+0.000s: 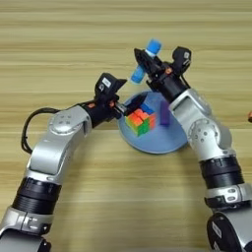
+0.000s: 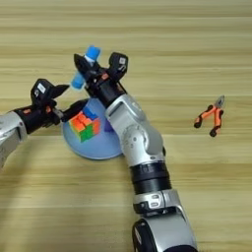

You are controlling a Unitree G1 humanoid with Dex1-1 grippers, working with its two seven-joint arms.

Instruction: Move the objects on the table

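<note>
Blue, capped in lighter blue, the stick (image 1: 145, 61) is pinched in the right gripper (image 1: 143, 63) and held in the air above the far rim of the blue plate (image 1: 162, 142). On the plate sit a multicoloured cube (image 1: 140, 121) and a small purple piece (image 1: 165, 118). The left gripper (image 2: 66, 98) (fingers spread, holding nothing) reaches in at the plate's left edge, beside the cube. Orange-handled pliers (image 2: 210, 118) lie on the table (image 1: 123, 29) well to the right, apparently untouched. I judge the stick mid-transfer, probably headed away from the plate, with the pliers left to move.
</note>
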